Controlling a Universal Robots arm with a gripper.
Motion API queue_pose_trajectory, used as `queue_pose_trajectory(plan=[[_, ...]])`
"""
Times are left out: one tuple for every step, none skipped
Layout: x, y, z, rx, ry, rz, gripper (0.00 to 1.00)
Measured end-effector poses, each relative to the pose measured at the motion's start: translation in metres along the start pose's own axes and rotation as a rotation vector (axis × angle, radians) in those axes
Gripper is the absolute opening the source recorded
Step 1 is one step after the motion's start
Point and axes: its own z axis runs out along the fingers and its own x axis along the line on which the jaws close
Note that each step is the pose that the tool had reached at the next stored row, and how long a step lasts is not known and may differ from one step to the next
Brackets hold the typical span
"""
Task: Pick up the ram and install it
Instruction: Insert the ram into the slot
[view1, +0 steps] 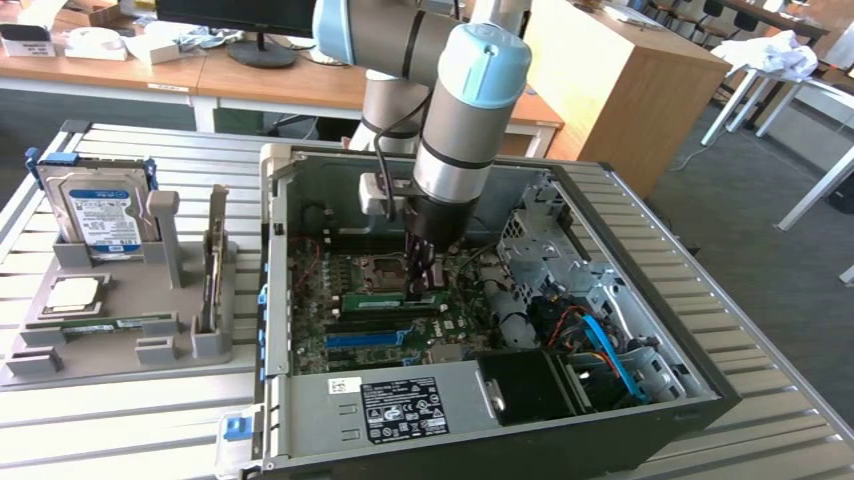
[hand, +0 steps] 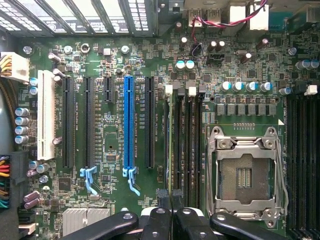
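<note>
The ram (view1: 390, 298), a thin green stick, lies level just above the motherboard (view1: 350, 345) inside the open computer case. My gripper (view1: 429, 288) reaches straight down into the case and is shut on the ram's end. In the wrist view the ram (hand: 170, 140) is seen edge-on as a narrow green line. It runs along the memory slot closest to the expansion slots. The black fingers (hand: 159, 220) are pressed together around the ram, and the gripper (hand: 171, 199) sits over the slot's near end. Whether the ram is seated in the slot cannot be told.
The empty processor socket (hand: 245, 175) lies beside the memory slots (hand: 192, 145). At the exterior view's left, a grey holder (view1: 80, 365) carries a blue-labelled hard drive (view1: 96, 215), a square silver processor (view1: 74, 295) and another green stick (view1: 118, 323). Cables and a drive cage (view1: 587, 330) fill the case's right side.
</note>
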Motion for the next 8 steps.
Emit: queue_pose_trajectory(plan=[[0.0001,0.0001,0.0003,0.0001,0.0002,0.0,0.12],[0.0001,0.0001,0.0003,0.0002,0.0002,0.0,0.12],[0.0,0.0001,0.0004,0.0002,0.0001,0.0,0.12],[0.0,0.0001,0.0004,0.0002,0.0,0.0,0.12],[0.0,0.0002,0.0004,0.0002,0.0001,0.0,0.12],[-0.0002,0.0001,0.0005,0.0003,-0.0001,0.0,0.12],[-0.0004,0.0001,0.0006,0.0003,-0.0002,0.0,0.12],[-0.0005,0.0002,0.0005,0.0002,0.0,0.0,0.12]])
